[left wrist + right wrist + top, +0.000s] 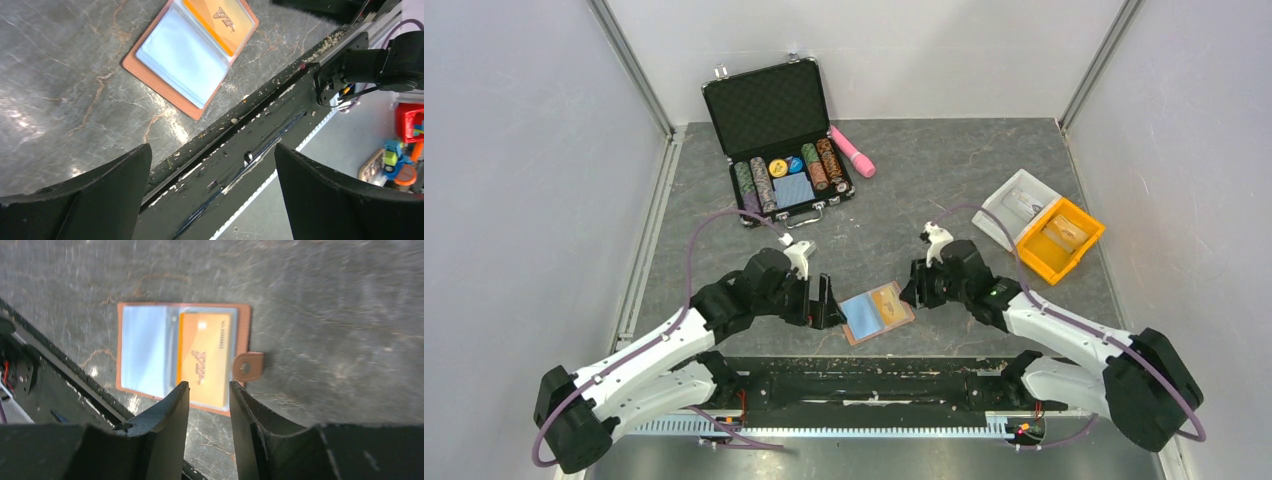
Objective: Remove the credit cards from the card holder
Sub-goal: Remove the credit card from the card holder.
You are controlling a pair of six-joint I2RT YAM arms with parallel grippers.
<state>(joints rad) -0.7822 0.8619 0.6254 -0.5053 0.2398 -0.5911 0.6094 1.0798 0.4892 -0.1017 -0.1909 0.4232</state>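
The card holder (864, 316) lies open and flat on the table near the front edge, between my two grippers. Its brown rim frames light blue pockets (145, 350), and a small closing tab (247, 366) sticks out on one side. An orange-yellow credit card (205, 357) sits in the pocket nearest the tab, also seen as the orange card (220, 20). My left gripper (211, 150) stands wide open just left of the holder, holding nothing. My right gripper (208, 385) hovers just right of the holder, jaws a little apart and empty, fingertips near the card's edge.
An open black poker chip case (776, 140) stands at the back left, with a pink cylinder (852, 150) beside it. A yellow bin (1059, 238) and a white tray (1014, 205) sit at the right. The black base rail (874, 385) runs along the near edge.
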